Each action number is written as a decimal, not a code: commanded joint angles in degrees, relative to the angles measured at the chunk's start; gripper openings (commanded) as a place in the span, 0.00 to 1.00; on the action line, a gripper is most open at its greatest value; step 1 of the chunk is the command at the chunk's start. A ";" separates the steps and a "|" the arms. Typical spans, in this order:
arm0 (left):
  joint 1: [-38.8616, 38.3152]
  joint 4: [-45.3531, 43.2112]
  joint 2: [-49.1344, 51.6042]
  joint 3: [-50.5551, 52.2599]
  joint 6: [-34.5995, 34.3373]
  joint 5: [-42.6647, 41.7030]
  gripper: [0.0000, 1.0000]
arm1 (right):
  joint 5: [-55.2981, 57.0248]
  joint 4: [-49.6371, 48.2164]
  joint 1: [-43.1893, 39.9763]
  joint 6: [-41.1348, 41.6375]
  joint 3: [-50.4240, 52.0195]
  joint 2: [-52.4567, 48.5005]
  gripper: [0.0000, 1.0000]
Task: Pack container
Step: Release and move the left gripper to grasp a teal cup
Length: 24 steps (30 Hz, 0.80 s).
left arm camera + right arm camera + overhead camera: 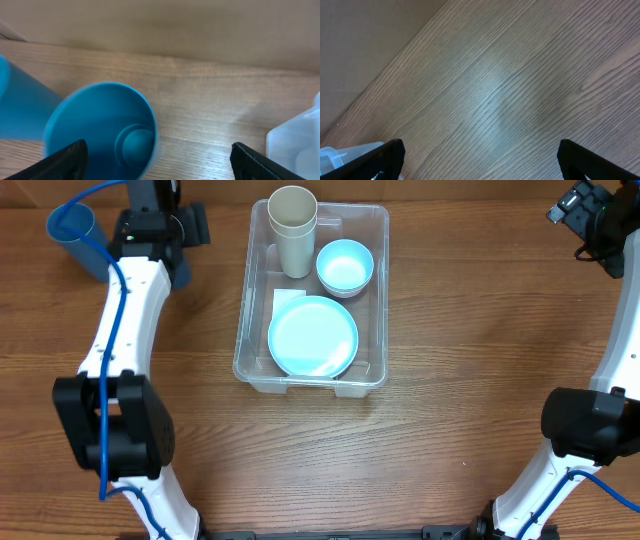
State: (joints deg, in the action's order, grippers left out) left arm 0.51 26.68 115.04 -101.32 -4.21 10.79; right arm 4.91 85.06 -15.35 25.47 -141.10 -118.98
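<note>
The clear container (311, 378) stands at the back middle of the table. It holds a cream cup (293, 225), a light blue bowl (344, 266) and a light blue plate (312, 336). A blue cup (72, 225) is at the far left corner. In the left wrist view a blue cup (100, 130) shows its open mouth, with more blue plastic (20, 105) to its left. My left gripper (157, 150) is open, its left finger in front of that cup and its right finger apart from it. My right gripper (480, 150) is open and empty over bare wood at the far right (585, 205).
A dark blue object (181, 270) shows partly under the left arm, beside the container's left wall. A corner of the container (300, 140) is at the right of the left wrist view and another corner of it (340, 152) at the bottom left of the right wrist view.
</note>
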 commanded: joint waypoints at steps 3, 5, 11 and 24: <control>0.33 0.42 4.81 -0.94 2.32 -1.66 0.52 | 0.55 -0.28 0.00 0.17 -1.05 1.31 1.00; 0.33 0.79 5.40 -0.94 2.29 -1.62 0.30 | 0.55 -0.28 0.00 0.17 -1.05 1.31 1.00; 0.33 0.48 5.44 -0.94 2.32 -1.16 0.04 | 0.55 -0.28 0.00 0.17 -1.05 1.31 1.00; -6.34 19.50 -21.27 -7.93 -2.43 -9.35 0.04 | 0.55 -0.28 0.00 0.17 -1.05 1.31 1.00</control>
State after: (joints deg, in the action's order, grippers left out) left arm -1.80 44.07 103.74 -106.06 -5.82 5.19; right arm 4.91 85.06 -15.33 25.45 -141.10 -118.98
